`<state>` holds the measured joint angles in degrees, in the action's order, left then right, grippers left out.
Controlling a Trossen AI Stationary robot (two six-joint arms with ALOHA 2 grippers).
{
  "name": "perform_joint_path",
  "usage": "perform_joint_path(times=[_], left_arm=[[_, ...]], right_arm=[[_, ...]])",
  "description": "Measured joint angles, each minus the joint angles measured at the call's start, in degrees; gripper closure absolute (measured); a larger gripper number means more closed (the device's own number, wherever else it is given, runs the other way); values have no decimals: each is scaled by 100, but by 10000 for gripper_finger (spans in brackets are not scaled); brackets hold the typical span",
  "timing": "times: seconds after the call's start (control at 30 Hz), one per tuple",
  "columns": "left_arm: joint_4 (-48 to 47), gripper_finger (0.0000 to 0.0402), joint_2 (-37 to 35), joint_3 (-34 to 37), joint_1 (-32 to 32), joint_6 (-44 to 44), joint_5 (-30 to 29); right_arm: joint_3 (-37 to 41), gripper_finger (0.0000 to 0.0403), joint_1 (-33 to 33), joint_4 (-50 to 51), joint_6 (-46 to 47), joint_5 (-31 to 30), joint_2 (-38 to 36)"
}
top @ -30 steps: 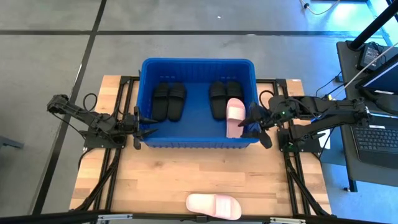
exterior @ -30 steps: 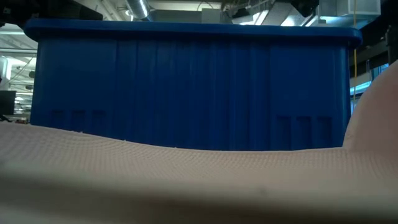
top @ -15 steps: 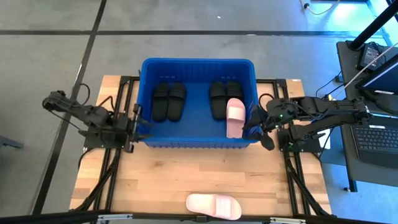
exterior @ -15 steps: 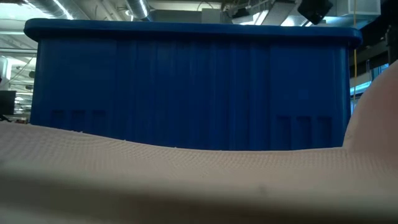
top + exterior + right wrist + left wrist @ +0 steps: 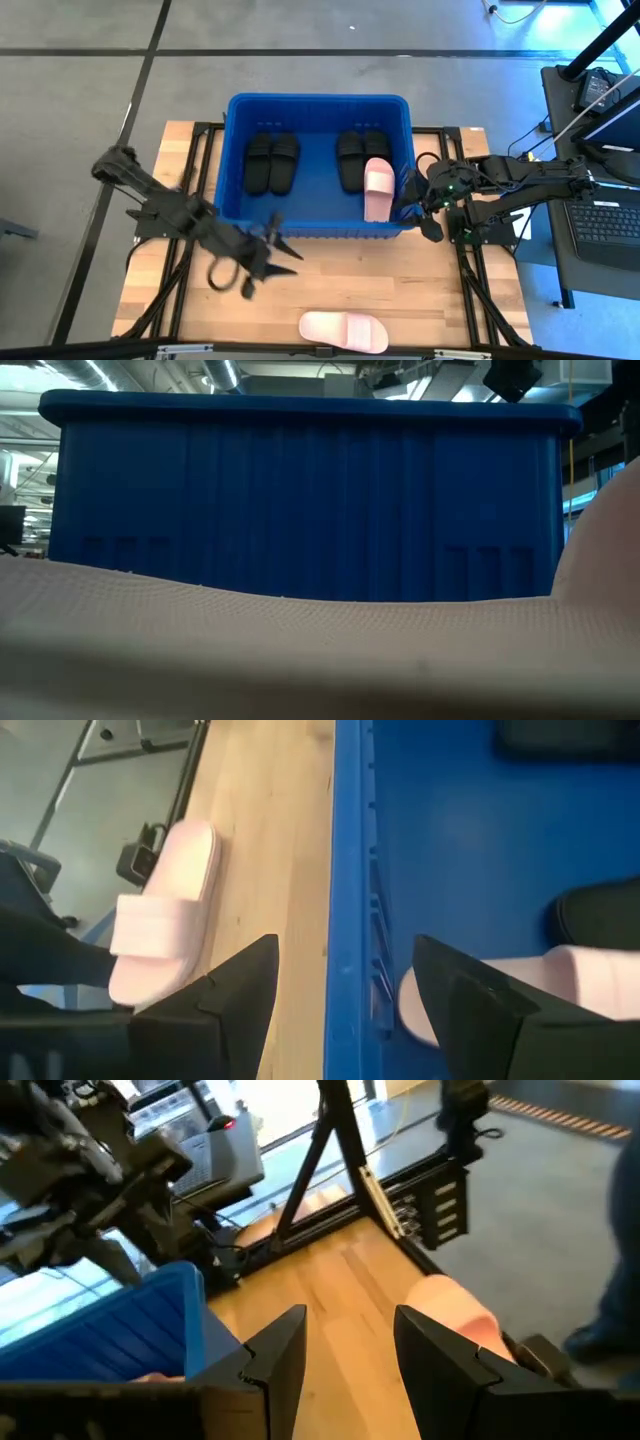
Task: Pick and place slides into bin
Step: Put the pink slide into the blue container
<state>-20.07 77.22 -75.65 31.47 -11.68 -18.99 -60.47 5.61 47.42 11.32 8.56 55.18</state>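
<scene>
The blue bin [image 5: 315, 110] stands at the table's far middle. Inside lie two pairs of black slides [image 5: 272, 163] [image 5: 362, 158] and one pale pink slide [image 5: 377, 188], which leans against the right-hand black pair. A second pale pink slide [image 5: 344, 330] lies flat near the table's near edge. It also shows in the left wrist view [image 5: 455, 1305] and fills the foreground of the low view [image 5: 300, 650]. My left gripper [image 5: 272, 262] is open and empty above the table, in front of the bin. My right gripper [image 5: 415, 205] is open and empty over the bin's right wall [image 5: 350, 870].
Black frame rails [image 5: 470, 270] run along both sides of the wooden table. Bare wood [image 5: 400, 280] lies between the bin and the near slide. A desk with a laptop [image 5: 600, 220] stands off the table's right edge.
My left gripper has swung away from the bin's left wall toward the table's near edge and right, toward the pink slide on the table, still open. The slides and the bin have not moved.
</scene>
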Motion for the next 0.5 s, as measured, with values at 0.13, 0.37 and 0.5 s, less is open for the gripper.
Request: perform_joint_path(times=[0.13, 0.37, 0.5], left_arm=[[-265, 254, 971, -777, 292, 138, -653], [-498, 254, 2136, -1702, 555, 1189, -790], [-494, 254, 2566, -1908, 637, 1575, -882]], right_arm=[[0, 171, -2, 264, -160, 4, 0], [0, 171, -2, 330, -427, 11, 1], [0, 171, -2, 328, -451, 9, 2]])
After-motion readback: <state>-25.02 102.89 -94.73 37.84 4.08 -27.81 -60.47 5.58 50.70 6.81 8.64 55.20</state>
